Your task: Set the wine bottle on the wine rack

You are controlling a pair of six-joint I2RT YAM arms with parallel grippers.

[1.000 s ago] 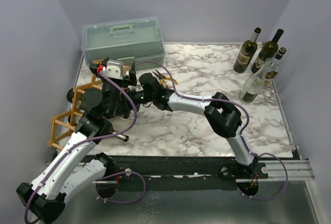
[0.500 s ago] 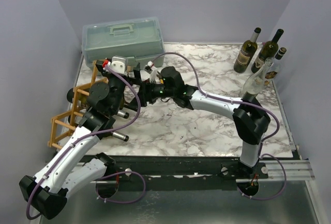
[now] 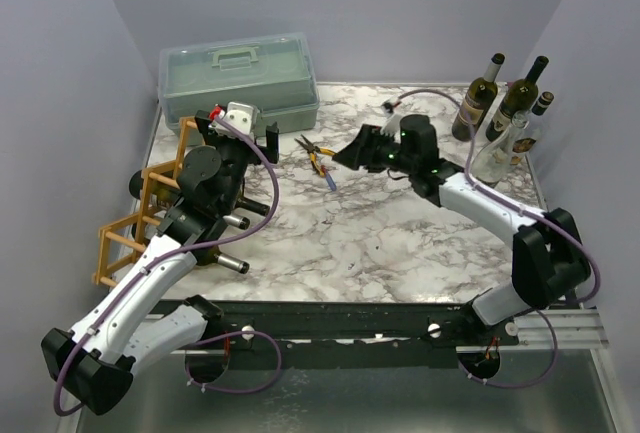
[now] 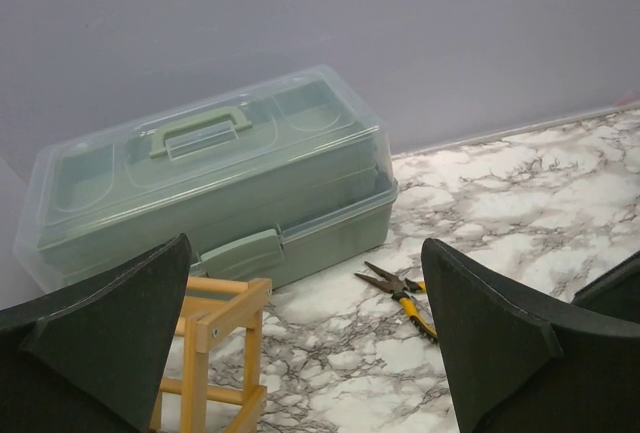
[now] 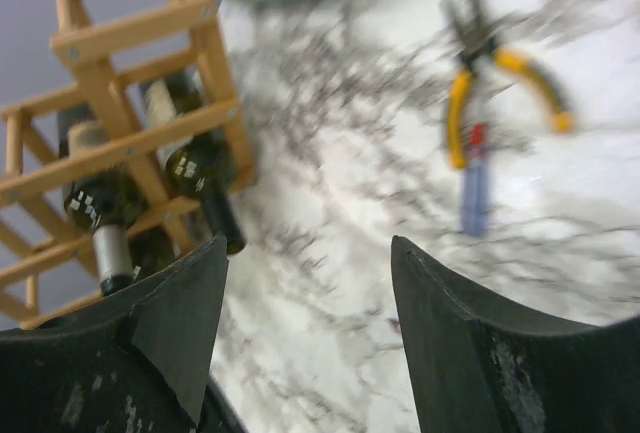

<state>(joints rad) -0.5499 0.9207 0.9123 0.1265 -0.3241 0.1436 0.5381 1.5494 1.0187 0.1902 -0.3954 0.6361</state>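
Observation:
The wine rack (image 3: 128,225) of orange-tan sticks stands at the table's left edge. Three dark bottles lie in it, their necks (image 3: 236,221) poking out to the right; the right wrist view shows the rack (image 5: 118,143) and these bottles (image 5: 203,175) blurred. Several more wine bottles (image 3: 478,93) stand upright at the back right corner, one of them clear (image 3: 497,156). My left gripper (image 3: 243,133) hovers open above the rack's back end, holding nothing (image 4: 310,353). My right gripper (image 3: 347,156) is open and empty over the back middle of the table, pointing left (image 5: 310,333).
A pale green toolbox (image 3: 240,73) sits at the back left, just behind the rack (image 4: 225,328). Yellow-handled pliers (image 3: 318,156) and a small blue object lie on the marble between the two grippers. Walls close in on the left, back and right.
My right arm has drawn back from the rack, swinging right towards the back middle of the table, its jaws a little wider. The left gripper has barely moved.

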